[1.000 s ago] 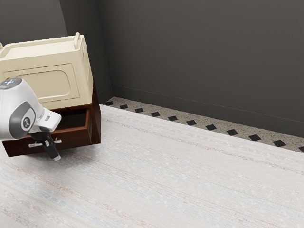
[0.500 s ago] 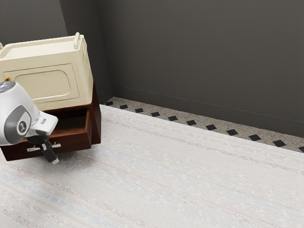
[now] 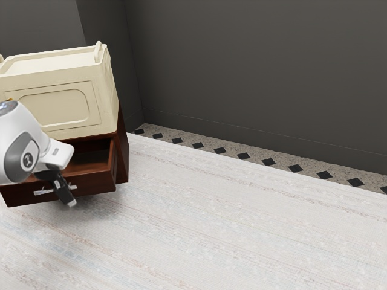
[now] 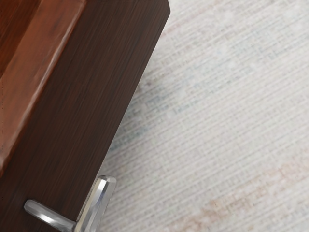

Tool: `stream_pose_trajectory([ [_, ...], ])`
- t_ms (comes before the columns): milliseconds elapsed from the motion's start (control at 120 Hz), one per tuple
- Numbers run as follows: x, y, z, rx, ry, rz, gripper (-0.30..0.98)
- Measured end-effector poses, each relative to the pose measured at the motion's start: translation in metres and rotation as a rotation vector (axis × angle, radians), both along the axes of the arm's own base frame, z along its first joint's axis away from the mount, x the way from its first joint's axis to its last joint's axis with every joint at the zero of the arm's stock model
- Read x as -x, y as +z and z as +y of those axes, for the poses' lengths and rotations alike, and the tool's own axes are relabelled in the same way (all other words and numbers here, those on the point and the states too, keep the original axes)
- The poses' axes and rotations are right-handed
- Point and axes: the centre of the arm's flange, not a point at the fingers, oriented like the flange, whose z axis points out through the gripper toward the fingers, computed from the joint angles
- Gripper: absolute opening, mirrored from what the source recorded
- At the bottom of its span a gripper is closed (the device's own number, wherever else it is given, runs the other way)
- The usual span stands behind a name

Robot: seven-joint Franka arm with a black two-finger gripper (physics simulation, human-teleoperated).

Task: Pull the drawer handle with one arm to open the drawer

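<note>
Over at the exterior view's left, the drawer (image 3: 94,185) is standing open, pulled out of its dark red-brown cabinet (image 3: 124,154). From where I'm standing I can see down past its rim into a shadowed wooden interior, partly hidden by the white arm (image 3: 19,136). A cream box (image 3: 57,103) sits on top of the cabinet, in the upper left of the frame, with raised loops at its ends and a round-cornered panel on its front.

The silver handle (image 3: 42,192) is on the drawer's front, toward the lower left, and the black gripper (image 3: 71,203) slants down right across it, with a bit of metal showing on either side. Whether its jaws are apart, together or clamped on that metal, I can't tell.

In the wrist view, the dark drawer front runs from the top down to the lower left, its redder rim and a strip of the inside at the upper left. The handle is at the bottom, left of centre, and pale, streaked flooring (image 4: 231,116) spreads across the right. Behind it all rises a dark grey wall (image 3: 254,66).
</note>
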Motion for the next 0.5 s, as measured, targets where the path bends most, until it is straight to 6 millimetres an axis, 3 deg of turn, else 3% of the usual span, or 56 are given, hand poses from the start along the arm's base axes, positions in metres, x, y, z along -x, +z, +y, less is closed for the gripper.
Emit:
stream_pose_trajectory([
  [275,0.003,0.026,-0.003,-0.007,0.02,-0.022,0.69],
  [500,-0.032,0.101,-0.006,0.025,0.062,-0.051,0.69],
])
